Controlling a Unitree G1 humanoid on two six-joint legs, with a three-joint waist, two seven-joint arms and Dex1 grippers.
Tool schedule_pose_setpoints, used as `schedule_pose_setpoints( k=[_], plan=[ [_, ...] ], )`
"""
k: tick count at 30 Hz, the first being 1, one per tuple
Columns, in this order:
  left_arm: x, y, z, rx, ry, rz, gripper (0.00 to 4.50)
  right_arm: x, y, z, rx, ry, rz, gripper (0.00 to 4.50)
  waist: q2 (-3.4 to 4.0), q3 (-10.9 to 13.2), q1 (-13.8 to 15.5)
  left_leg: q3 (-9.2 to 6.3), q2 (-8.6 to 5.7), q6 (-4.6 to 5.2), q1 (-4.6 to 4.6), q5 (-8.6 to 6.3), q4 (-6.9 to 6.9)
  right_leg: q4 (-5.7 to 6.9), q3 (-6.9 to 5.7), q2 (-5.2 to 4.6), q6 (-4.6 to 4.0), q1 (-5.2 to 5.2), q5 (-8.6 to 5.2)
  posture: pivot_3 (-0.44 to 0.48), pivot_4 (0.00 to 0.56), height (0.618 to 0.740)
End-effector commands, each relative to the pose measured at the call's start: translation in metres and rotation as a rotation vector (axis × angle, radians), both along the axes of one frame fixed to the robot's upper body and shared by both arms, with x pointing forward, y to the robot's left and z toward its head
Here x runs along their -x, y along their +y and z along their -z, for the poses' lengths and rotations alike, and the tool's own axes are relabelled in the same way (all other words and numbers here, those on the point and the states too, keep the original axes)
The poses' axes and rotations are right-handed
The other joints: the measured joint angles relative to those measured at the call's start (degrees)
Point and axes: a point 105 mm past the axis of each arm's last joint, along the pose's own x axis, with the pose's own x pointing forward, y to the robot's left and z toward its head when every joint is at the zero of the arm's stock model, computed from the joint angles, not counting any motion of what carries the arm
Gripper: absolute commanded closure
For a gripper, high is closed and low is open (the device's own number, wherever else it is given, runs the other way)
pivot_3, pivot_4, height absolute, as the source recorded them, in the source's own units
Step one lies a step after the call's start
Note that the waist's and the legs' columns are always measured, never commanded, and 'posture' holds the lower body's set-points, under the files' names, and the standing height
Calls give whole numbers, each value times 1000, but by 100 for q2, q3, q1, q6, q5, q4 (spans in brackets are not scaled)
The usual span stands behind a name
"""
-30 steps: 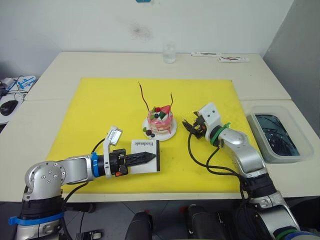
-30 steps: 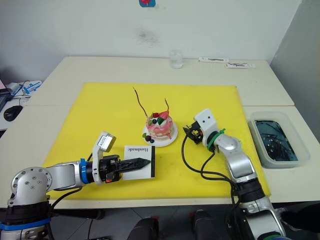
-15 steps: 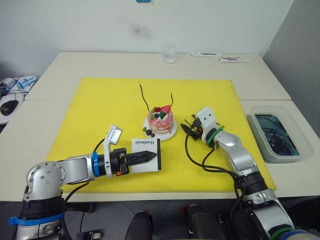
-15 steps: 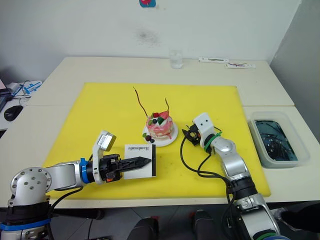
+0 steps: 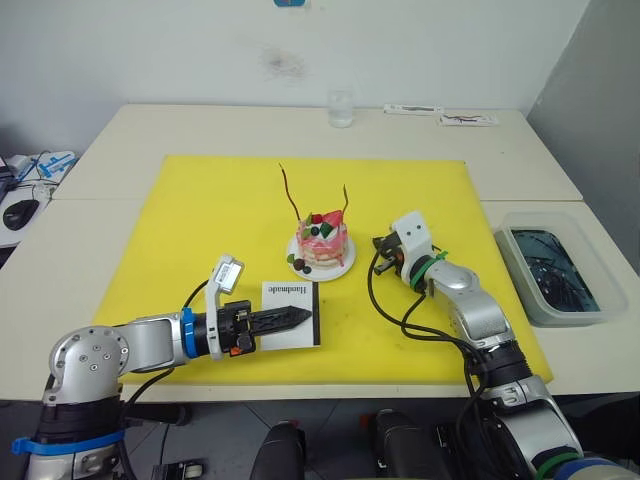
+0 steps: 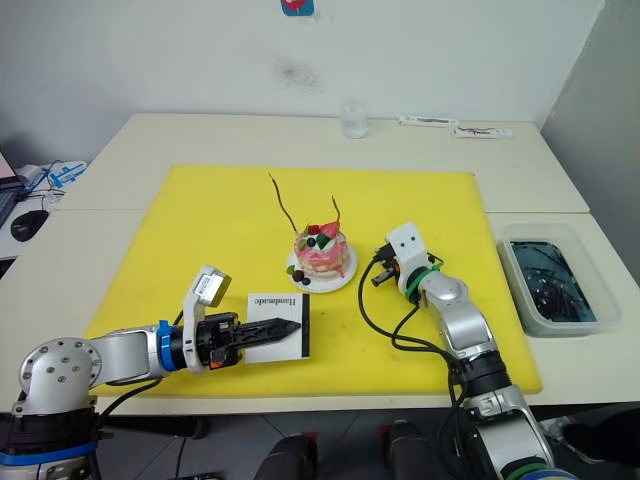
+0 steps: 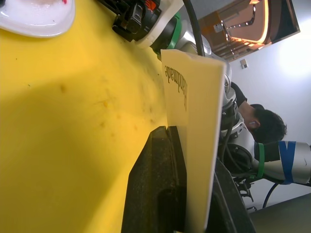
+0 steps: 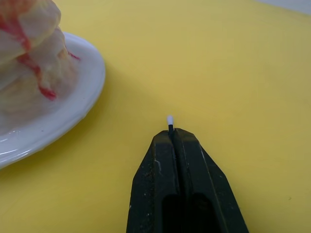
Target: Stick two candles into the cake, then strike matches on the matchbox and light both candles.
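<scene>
Two wavy candles (image 5: 288, 192) upright in plated pink cake (image 5: 320, 240); white matchbox (image 5: 291, 311) and white-tipped match (image 8: 169, 121) gripper-held.

L pincer (image 5: 295, 318) on matchbox (image 5: 291, 298) | candles (image 5: 290, 194) in cake (image 5: 321, 243)

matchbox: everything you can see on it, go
The matchbox is a flat white rectangular box, apparently card, with small black "Handmade" lettering at the end nearer the cake and a dark strip along one side. The left end effector is shut on it, one black finger against each face, in the left wrist view. It sits low over the yellow mat; contact with the mat is unclear.
</scene>
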Motion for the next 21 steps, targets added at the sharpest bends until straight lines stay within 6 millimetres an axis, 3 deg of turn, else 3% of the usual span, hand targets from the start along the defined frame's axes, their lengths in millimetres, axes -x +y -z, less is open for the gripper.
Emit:
schedule_pose_setpoints(
  k=[1, 6, 10, 14, 16, 21],
  plan=[
    [2, -1, -5, -1, -35, 15, 4500, 7, 3, -13, -25, -34, -30, 4483, 0, 0, 0, 0, 0, 0, -1, 0, -2, -1, 0, 0, 2, 0, 1, 0, 150, 740],
    [0, -6, -4, 7, -33, 24, 4500, 26, 3, -35, -37, -83, -124, 4483, 3, 2, 0, -1, 0, 0, -7, 0, -8, -9, -1, 0, 13, -5, 7, 0, 150, 740],
    [-2, -15, -5, 29, -32, 55, 4500, 55, 2, -56, -4, -120, -266, 4483, 5, 3, 20, -2, 0, 0, -10, 0, -8, -16, -3, -1, 13, -4, 7, 0, 150, 740],
    [-8, -28, -8, 35, -52, 103, 4500, 106, 2, -76, 81, -142, -512, 4483, 11, 7, 46, -1, -1, 0, -13, 0, -5, -28, -2, -1, 10, -1, 5, 0, 150, 740],
    [-13, -31, -11, 28, -74, 107, 4500, 122, 1, -79, 128, -132, -593, 4483, 11, 7, 46, 0, -1, 0, -12, 0, -5, -31, -1, -1, 9, 1, 5, 0, 150, 740],
    [-24, -37, -16, 14, -127, 117, 4500, 135, 4, -81, 206, -124, -670, 4483, 11, 7, 12, 1, -1, 0, -9, 0, -3, -30, 0, 0, 4, 0, 2, 0, 150, 740]
  ],
)
